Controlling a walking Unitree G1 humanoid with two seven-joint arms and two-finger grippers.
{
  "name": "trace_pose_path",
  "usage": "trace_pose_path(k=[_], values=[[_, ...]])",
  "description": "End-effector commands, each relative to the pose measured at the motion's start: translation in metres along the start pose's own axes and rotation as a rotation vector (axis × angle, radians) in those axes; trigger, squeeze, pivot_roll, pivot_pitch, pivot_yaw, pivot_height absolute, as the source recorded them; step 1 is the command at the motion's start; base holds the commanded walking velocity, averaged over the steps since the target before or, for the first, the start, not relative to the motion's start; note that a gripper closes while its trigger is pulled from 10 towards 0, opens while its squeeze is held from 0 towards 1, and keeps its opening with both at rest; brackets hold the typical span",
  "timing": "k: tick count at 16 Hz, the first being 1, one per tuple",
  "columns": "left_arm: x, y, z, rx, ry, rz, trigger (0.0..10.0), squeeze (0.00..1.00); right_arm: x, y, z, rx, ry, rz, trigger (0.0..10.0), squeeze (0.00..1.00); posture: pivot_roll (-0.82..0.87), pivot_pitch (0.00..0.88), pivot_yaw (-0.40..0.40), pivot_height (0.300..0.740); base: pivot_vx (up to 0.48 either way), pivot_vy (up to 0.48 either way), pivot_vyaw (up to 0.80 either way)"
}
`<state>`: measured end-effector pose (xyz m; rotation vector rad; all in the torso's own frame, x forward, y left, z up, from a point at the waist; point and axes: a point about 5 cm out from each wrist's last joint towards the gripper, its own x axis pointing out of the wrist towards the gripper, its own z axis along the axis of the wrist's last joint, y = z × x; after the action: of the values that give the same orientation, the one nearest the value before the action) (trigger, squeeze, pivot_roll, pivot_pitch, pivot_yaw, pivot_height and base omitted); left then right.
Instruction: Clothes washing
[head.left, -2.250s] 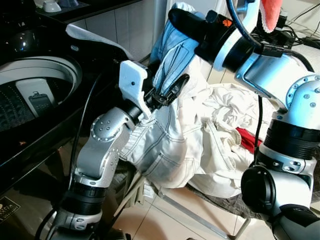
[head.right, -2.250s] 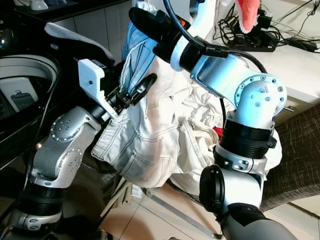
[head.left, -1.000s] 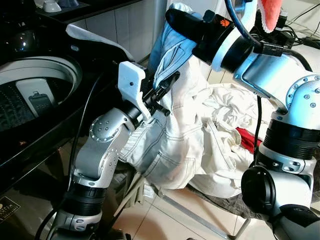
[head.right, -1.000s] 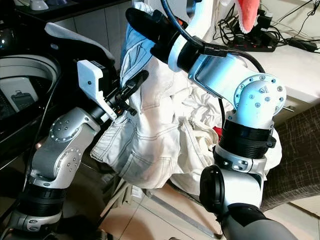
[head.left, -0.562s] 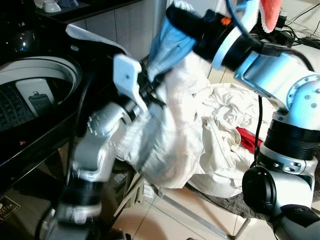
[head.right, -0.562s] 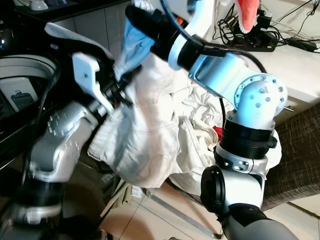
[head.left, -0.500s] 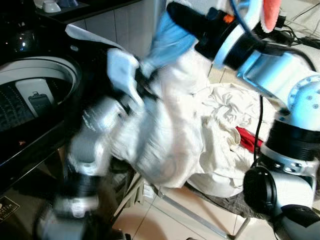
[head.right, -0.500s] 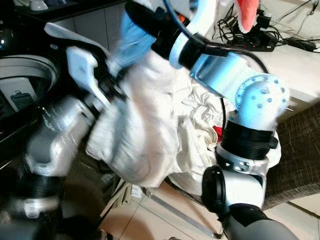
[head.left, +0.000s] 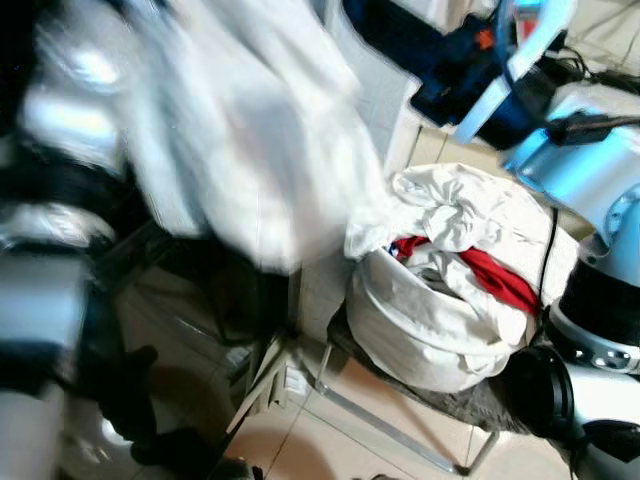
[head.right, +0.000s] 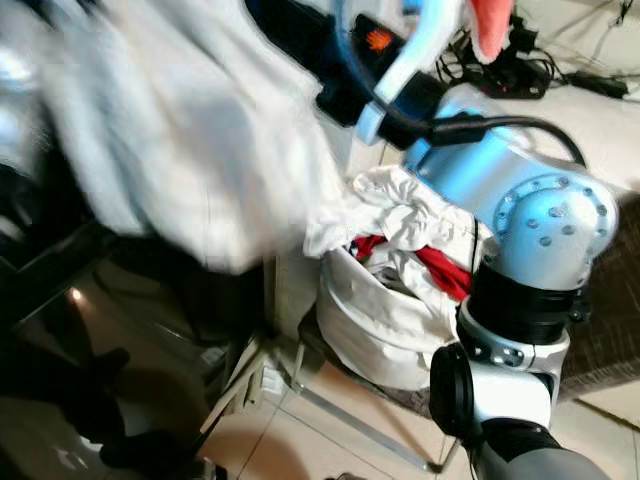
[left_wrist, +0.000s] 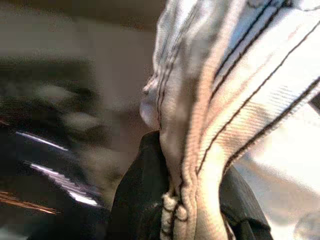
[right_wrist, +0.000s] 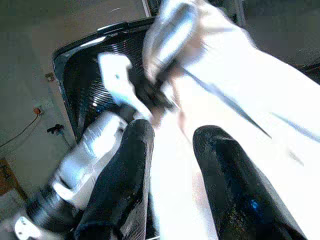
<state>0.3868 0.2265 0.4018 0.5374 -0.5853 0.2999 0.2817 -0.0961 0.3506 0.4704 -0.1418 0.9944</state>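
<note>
My left gripper (left_wrist: 192, 220) is clamped on the waistband seam of the white jeans (head.left: 250, 150); in my left wrist view the stitched hem sits pinched between my two black fingers (left_wrist: 135, 200), running lengthwise out along them. In the head views the jeans are a blurred white sheet high on the left of the scene, hanging down from that grip, with my left arm (head.left: 60, 180) smeared by motion beneath and beside them.

My right gripper (right_wrist: 170, 170) has its fingers (right_wrist: 125, 165) apart. White cloth shows in the gap between them, but I cannot tell whether the pads touch it; I judge that hand is not gripping anything. In the head views my right arm (head.right: 520, 200) reaches up and across from the right, its dark forearm ending near the upper edge of the jeans.

Below my right arm, on the right of the scene, the laundry basket (head.left: 420, 330) sits on a metal-legged stand (head.left: 380, 425), heaped with white garments and a red garment (head.left: 495, 280). The lowest corner of the jeans appears to touch or just overlap the heap's left edge, so they may not be free of the pile.

What the coming move turns on: the jeans hang with their long axis roughly vertical, gripped at the top, and my left hand alone carries them. Through the blur I cannot make out the washing machine's opening. I judge that I am mid-swing, carrying the jeans leftward, away from the basket.
</note>
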Motion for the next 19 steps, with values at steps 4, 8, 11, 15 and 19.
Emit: trace_pose_path(k=[4,8,11,15,19], values=[[0.013,0.026,0.001,0.325,0.019,0.197,0.0,0.0,-0.004,0.005,-0.011,-0.053,0.006,-0.001,10.0,0.0,-0.04,0.0,0.006,0.74,0.0,0.0,0.0],[-0.004,0.018,-0.044,0.537,0.171,0.182,0.5,0.0,-0.009,0.005,-0.043,-0.157,0.196,-0.017,10.0,0.0,-0.04,0.0,0.0,0.74,0.0,0.0,0.0],[-0.043,-0.017,-0.11,0.671,0.429,-0.123,4.4,0.0,-0.017,0.001,-0.079,-0.196,0.368,-0.024,10.0,0.0,-0.03,0.0,-0.016,0.74,0.0,0.0,0.0],[-0.091,-0.054,-0.156,0.517,0.766,-0.428,8.3,0.0,-0.015,0.004,-0.083,-0.214,0.38,0.0,10.0,0.0,-0.04,0.0,-0.012,0.74,0.0,0.0,0.0],[-0.096,-0.04,-0.164,0.463,0.792,-0.325,10.0,1.0,-0.018,0.005,-0.087,-0.219,0.384,0.009,10.0,0.0,-0.03,0.0,-0.02,0.74,0.0,0.0,0.0]])
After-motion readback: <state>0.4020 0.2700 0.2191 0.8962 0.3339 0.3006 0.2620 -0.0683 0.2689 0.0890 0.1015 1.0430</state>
